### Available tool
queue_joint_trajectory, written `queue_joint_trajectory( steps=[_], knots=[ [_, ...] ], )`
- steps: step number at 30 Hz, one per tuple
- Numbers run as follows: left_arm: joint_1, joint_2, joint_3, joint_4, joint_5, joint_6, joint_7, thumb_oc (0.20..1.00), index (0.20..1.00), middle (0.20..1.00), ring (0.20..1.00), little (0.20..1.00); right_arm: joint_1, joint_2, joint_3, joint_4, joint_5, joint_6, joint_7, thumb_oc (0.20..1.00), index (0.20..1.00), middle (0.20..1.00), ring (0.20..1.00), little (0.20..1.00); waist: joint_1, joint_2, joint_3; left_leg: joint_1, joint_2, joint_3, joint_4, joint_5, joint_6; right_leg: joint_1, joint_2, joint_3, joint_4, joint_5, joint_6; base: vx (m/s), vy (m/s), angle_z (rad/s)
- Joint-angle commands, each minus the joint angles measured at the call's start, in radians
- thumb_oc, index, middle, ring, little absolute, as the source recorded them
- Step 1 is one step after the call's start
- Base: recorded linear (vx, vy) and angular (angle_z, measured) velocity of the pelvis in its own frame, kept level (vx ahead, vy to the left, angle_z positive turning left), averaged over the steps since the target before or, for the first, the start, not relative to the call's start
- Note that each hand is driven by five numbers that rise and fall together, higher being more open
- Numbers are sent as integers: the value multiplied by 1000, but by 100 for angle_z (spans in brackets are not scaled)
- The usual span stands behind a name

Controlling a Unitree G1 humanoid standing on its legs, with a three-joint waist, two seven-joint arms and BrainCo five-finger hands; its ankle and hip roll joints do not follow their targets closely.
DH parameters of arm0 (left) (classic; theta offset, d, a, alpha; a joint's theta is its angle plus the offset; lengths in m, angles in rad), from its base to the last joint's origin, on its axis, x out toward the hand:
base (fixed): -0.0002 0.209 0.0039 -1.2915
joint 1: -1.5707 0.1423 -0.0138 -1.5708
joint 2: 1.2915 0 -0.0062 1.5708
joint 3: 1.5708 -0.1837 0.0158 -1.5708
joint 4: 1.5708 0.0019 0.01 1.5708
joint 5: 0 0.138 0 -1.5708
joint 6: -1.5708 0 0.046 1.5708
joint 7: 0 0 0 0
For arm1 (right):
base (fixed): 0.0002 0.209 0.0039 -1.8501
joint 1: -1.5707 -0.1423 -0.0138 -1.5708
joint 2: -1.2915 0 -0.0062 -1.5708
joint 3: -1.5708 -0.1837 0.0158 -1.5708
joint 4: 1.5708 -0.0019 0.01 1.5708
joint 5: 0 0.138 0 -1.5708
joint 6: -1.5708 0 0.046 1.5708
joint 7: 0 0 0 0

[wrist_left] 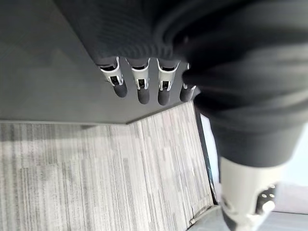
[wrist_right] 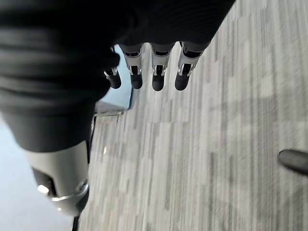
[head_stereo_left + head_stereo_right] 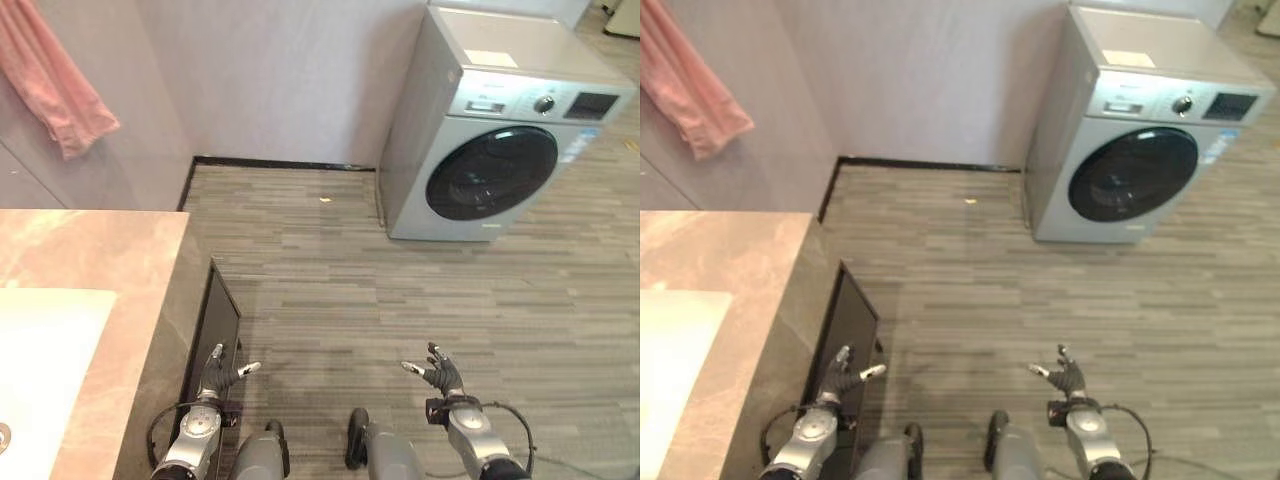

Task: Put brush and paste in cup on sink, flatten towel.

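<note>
Striped floor by washer, pink towel and sink cut off at frame edge, left hand and right hand low, fingers straight, empty.

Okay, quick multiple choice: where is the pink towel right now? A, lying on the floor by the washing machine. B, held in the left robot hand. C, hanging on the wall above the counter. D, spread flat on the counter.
C: the pink towel hangs against the wall above the marble counter, while the left robot hand and the right robot hand are both open and empty over the floor.
</note>
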Motion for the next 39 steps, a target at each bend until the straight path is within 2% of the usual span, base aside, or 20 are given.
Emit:
queue_joint_trajectory(
  steps=[1,3,8,10,11,13,16,18,19,20,21,22,23,28,30,31,33,34,36,39],
  knots=[
    [-13,43,5,-92,-13,-53,13,1000,1000,1000,1000,1000,-1,-11,-3,-108,9,-60,-19,1000,1000,1000,1000,1000,-8,24,9,141,-18,-29,-133,22,9,-14,-17,12,245,163,33,237,89,6],
    [-11,45,8,-95,-15,-54,14,1000,1000,1000,1000,1000,8,-9,-4,-121,14,-62,-16,1000,1000,1000,1000,1000,-14,23,4,152,-24,-37,-139,21,6,-12,-18,7,217,155,30,209,25,14],
    [-68,41,20,-23,-30,-56,43,1000,1000,1000,1000,1000,-43,-20,32,-102,13,-68,-25,1000,1000,1000,1000,1000,-30,-10,-9,198,-30,-58,-163,3,-31,-63,12,-49,-107,111,1,240,-63,2],
    [-60,39,17,-33,-26,-57,47,1000,1000,1000,1000,1000,-24,-31,32,-122,10,-66,-25,1000,1000,1000,1000,1000,-33,-16,-18,193,-20,-72,-116,-5,-45,-31,24,5,-92,90,4,374,-161,17],
    [-49,41,13,-30,-22,-55,42,1000,1000,1000,1000,1000,-11,-36,45,-143,12,-65,-10,1000,1000,1000,1000,1000,-33,-25,-29,142,10,-59,56,64,-91,29,94,43,-120,28,-46,445,-243,42],
    [-62,41,7,-17,-20,-51,34,1000,1000,1000,1000,1000,-10,-47,50,-143,13,-68,-8,1000,1000,1000,1000,1000,-19,-41,-17,36,56,-67,262,191,-128,87,123,25,-158,6,-94,325,-281,37],
    [-70,39,3,-13,-24,-51,28,1000,1000,1000,1000,1000,5,-66,47,-156,9,-66,-7,1000,1000,1000,1000,1000,-3,-57,7,-47,62,-51,368,210,-129,138,125,10,-193,-11,-118,219,-136,-16],
    [-76,40,-8,-13,-15,-48,22,1000,1000,1000,1000,1000,11,-74,41,-154,0,-60,-6,1000,1000,1000,1000,1000,3,-57,12,-119,48,-38,289,181,-122,180,122,8,-229,-21,-112,328,-49,8],
    [-78,42,-11,-4,-5,-47,18,1000,1000,1000,1000,1000,14,-77,33,-152,-1,-61,-9,1000,1000,1000,1000,1000,-1,-53,3,-147,72,4,203,187,-121,200,123,-2,-253,-32,-107,430,54,24],
    [-73,39,-18,0,11,-46,18,1000,1000,1000,1000,1000,24,-76,26,-148,-3,-67,-13,1000,1000,1000,1000,1000,10,-35,-11,-176,93,57,1,210,-117,240,135,-5,-288,-43,-94,436,54,19],
    [-72,39,-18,0,11,-46,19,1000,1000,1000,1000,1000,25,-76,26,-148,-4,-67,-13,1000,1000,1000,1000,1000,10,-38,-10,-167,89,60,-9,213,-116,244,131,-4,-290,-44,-93,660,156,28],
    [-60,39,-12,-5,18,-50,18,1000,1000,1000,1000,1000,38,-77,27,-152,-24,-68,-16,1000,1000,1000,1000,1000,33,-5,-29,-171,69,44,-230,317,-135,296,167,9,-336,-54,-81,534,149,31],
    [-54,38,-9,-4,15,-50,16,1000,1000,1000,1000,1000,39,-77,28,-150,-32,-65,-13,1000,1000,1000,1000,1000,43,-1,-33,-162,61,30,-290,353,-139,325,168,15,-348,-60,-76,531,148,20],
    [-23,38,8,-5,26,-42,2,1000,1000,1000,1000,1000,29,-50,37,-150,-49,-47,10,1000,1000,1000,1000,1000,58,-20,-62,-119,6,-10,-250,303,-89,336,124,46,-266,-49,-36,431,146,-47],
    [-14,48,18,-8,31,-35,2,1000,1000,1000,1000,1000,27,-30,36,-155,-48,-44,17,1000,1000,1000,1000,1000,66,-31,-63,-86,-20,6,-237,256,-44,279,81,49,-56,62,3,452,274,-42],
    [-7,55,26,-10,46,-31,7,1000,1000,1000,1000,1000,29,-21,38,-169,-63,-41,19,1000,1000,1000,1000,1000,61,-21,-50,-31,-30,20,-243,222,-14,217,36,13,103,186,13,342,245,-12],
    [-7,62,30,-15,50,-28,12,1000,1000,1000,1000,1000,29,-18,35,-179,-68,-42,15,1000,1000,1000,1000,1000,55,-11,-37,-1,-29,22,-247,208,-3,178,15,-18,187,198,13,348,219,10],
    [-4,70,33,-17,65,-27,14,1000,1000,1000,1000,1000,29,-18,38,-194,-80,-41,14,1000,1000,1000,1000,1000,36,4,-27,51,-32,5,-255,184,5,112,27,-13,219,155,10,355,175,15],
    [-7,75,34,-17,70,-31,20,1000,1000,1000,1000,1000,34,-16,37,-204,-78,-44,20,1000,1000,1000,1000,1000,25,8,-25,73,-36,-8,-262,179,0,79,44,-8,173,130,1,380,73,9],
    [-24,67,24,2,68,-33,15,1000,1000,1000,1000,1000,41,-16,29,-197,-67,-47,19,1000,1000,1000,1000,1000,3,5,-23,119,-62,-60,-267,148,-16,41,45,-2,-39,94,-13,392,-39,31]
  ],
)
